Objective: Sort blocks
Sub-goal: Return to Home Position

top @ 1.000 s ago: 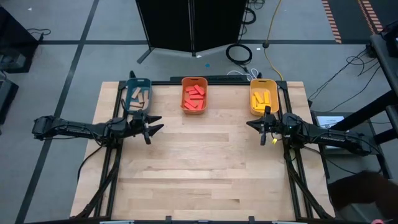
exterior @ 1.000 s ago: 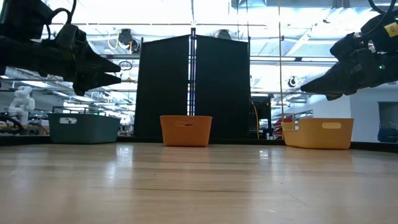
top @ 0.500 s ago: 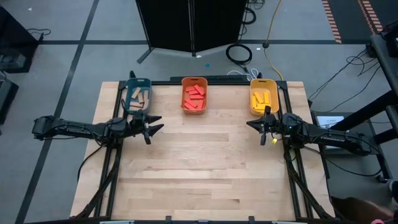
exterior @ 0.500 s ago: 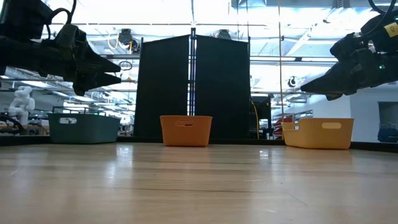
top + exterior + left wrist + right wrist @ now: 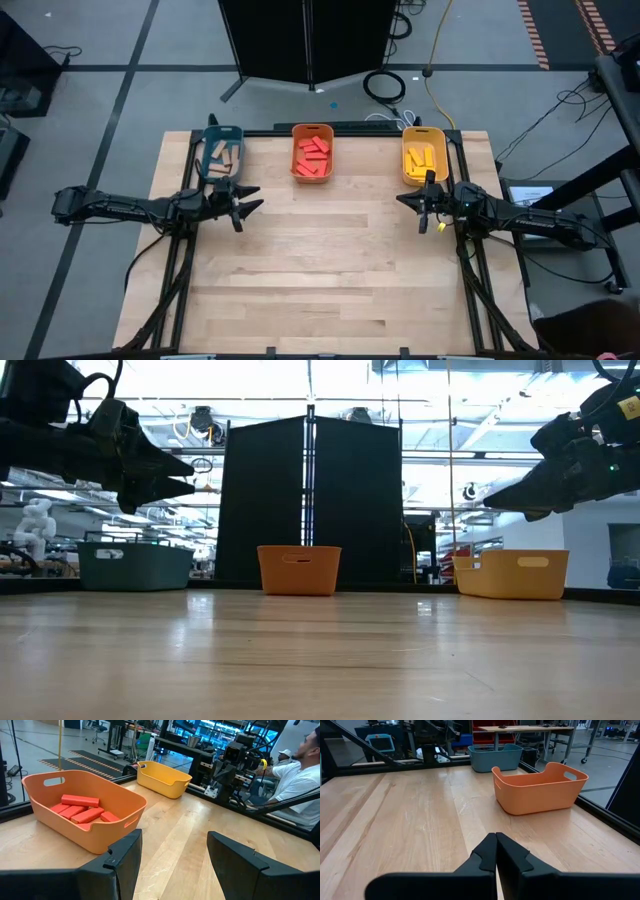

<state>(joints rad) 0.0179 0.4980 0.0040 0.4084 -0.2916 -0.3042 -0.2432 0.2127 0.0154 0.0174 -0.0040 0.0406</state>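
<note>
Pale wooden worktop (image 5: 330, 270), three bins lined along its far edge, and no block out on the boards that I can see. Left pincer (image 5: 248, 198) first: fingers spread wide, nothing between them, hanging above the worktop's left edge and pointing inward. Right pincer (image 5: 404, 199): fingers pressed flat together, gripping nothing, above the right edge and facing back across. Both arms reach in level from the sides, wrists held well above the wood.

Outward now. Red blocks (image 5: 313, 158) are piled in the orange bin (image 5: 312, 127) at the middle of the far edge. Yellow blocks (image 5: 423, 158) lie in the yellow bin (image 5: 424, 130) by the far right corner, and tan blocks (image 5: 222, 155) in the teal bin (image 5: 223, 131) at the far left corner.

Every colour looks housed, so I'd call the sorting done and this a pause with both arms still. What's left, by my reckoning, is only to draw both arms back, keeping clear of the bin rims.
</note>
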